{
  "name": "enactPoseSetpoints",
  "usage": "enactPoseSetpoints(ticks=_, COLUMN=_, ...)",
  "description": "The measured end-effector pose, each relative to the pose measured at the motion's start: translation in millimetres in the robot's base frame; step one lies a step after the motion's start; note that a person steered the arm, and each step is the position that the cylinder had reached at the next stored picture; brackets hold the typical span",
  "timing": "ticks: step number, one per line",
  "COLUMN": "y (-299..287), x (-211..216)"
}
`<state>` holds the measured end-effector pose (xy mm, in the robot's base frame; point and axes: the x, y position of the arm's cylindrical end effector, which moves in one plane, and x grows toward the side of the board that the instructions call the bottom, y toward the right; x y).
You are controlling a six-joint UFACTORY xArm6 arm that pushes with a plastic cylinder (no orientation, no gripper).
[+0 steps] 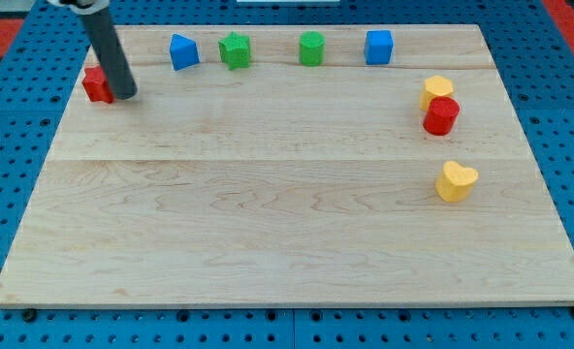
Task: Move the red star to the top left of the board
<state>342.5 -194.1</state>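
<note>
Leaning down from the view's top left, our rod (108, 53) crossed the board's upper edge on a slant, its upper end further to the view's left than its lower end. Our tip (125, 96) sat on the wooden board (268, 213), touching the right side of the red star (97, 85), or so close beside it that we could not tell them apart. We carried no pincer, only the bare rod, so nothing was spread, pressed together or pinched.

The red star lay in the board's top-left corner, just inside the left edge. The rod hid part of it, so we could not tell which way its points faced, and it seemed to have no clear long axis.

Taking the red star as our mark, a blue block (182, 51) stood to its right and slightly higher, then a green star-like block (235, 49), a green block (311, 47) and a blue cube (379, 47) further along the same row. Far to its right, a yellow block (436, 90) touched a red cylinder (441, 115), with a yellow heart (456, 181) lower still.
</note>
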Motion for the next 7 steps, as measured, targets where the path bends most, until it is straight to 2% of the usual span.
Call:
enactPoseSetpoints(ticks=1, y=-6, x=55)
enactPoseSetpoints(ticks=2, y=-69, x=36)
enactPoseSetpoints(ticks=3, y=-107, x=6)
enactPoseSetpoints(ticks=5, y=-43, x=5)
enactPoseSetpoints(ticks=6, y=-22, x=-22)
enactPoseSetpoints(ticks=7, y=-29, x=-81)
